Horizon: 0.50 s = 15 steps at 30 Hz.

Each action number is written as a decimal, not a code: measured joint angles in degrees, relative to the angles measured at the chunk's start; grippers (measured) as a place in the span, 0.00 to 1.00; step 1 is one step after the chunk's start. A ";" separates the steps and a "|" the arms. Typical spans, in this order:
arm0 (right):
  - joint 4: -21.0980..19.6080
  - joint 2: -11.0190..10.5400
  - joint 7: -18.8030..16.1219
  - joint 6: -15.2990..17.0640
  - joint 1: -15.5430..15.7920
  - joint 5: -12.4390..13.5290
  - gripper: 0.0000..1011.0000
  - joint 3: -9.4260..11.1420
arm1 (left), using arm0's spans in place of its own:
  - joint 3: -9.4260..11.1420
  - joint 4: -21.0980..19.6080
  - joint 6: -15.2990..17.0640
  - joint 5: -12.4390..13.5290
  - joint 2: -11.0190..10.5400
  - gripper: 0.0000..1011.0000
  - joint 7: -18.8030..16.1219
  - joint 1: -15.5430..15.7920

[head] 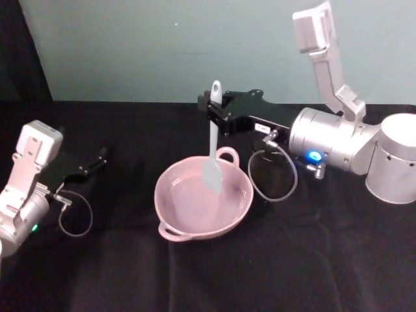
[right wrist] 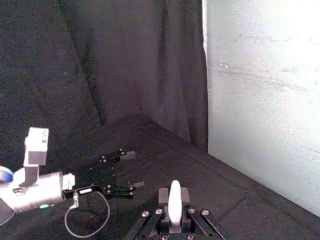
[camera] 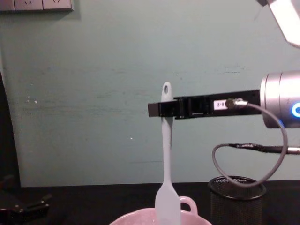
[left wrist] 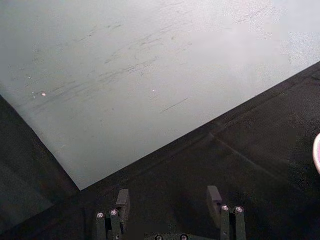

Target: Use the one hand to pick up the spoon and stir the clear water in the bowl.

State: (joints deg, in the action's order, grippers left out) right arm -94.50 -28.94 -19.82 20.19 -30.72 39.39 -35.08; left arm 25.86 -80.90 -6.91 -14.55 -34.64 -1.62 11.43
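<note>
The pale pink bowl (head: 195, 234) sits mid-table, and its rim (camera: 131, 217) shows low in the chest view. The white spoon (head: 213, 140) hangs upright with its flat blade down inside the bowl. My right gripper (head: 212, 107) reaches in from the right above the bowl's far side and is shut on the upper handle, just below the hole. From the side, the right gripper (camera: 163, 108) is level and the spoon (camera: 167, 159) is vertical. In the right wrist view the handle end (right wrist: 174, 200) sticks up between the fingers. My left gripper (head: 91, 166) rests open at the table's left.
A black mesh cup (camera: 236, 201) stands right of the bowl, under the right wrist, with a grey cable loop (head: 274, 175) hanging before it. A pale wall runs along the table's far edge. The black cloth in front of the bowl is bare.
</note>
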 joint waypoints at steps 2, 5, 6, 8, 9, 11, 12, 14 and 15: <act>0.76 0.48 -0.43 -0.76 0.22 -0.63 0.11 -0.12 | 0.00 0.00 0.00 0.00 0.00 1.00 0.00 0.00; 1.99 1.22 -0.99 -1.72 0.40 -1.31 0.11 -0.17 | 0.00 0.00 0.00 0.00 0.00 1.00 0.00 0.00; 2.39 1.43 -1.26 -2.06 0.46 -1.50 0.11 -0.16 | 0.00 0.00 0.00 0.00 0.00 1.00 0.00 0.00; 3.35 1.95 -1.85 -2.96 0.63 -2.02 0.11 -0.17 | 0.00 0.00 0.00 0.00 0.00 1.00 0.00 0.00; 3.67 2.10 -2.01 -3.24 0.68 -2.20 0.11 -0.17 | 0.00 0.00 0.00 0.00 0.00 1.00 0.00 0.00; 4.25 2.38 -2.35 -3.90 0.88 -2.58 0.11 -0.16 | 0.00 0.00 0.00 0.00 0.00 1.00 0.00 0.00; 4.84 2.59 -2.64 -4.74 1.13 -3.05 0.11 -0.09 | 0.00 0.00 0.00 0.01 0.00 1.00 0.00 0.00; 5.68 2.85 -2.92 -6.05 1.47 -3.74 0.11 0.15 | 0.00 0.00 0.00 0.00 0.00 1.00 0.00 0.00; 5.68 2.85 -2.92 -6.05 1.47 -3.74 0.11 0.15 | 0.00 0.00 0.00 0.00 0.00 1.00 0.00 0.00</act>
State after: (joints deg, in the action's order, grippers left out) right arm -88.82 -26.09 -22.75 14.14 -29.25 35.65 -34.93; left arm 25.86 -80.90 -6.90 -14.55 -34.64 -1.62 11.43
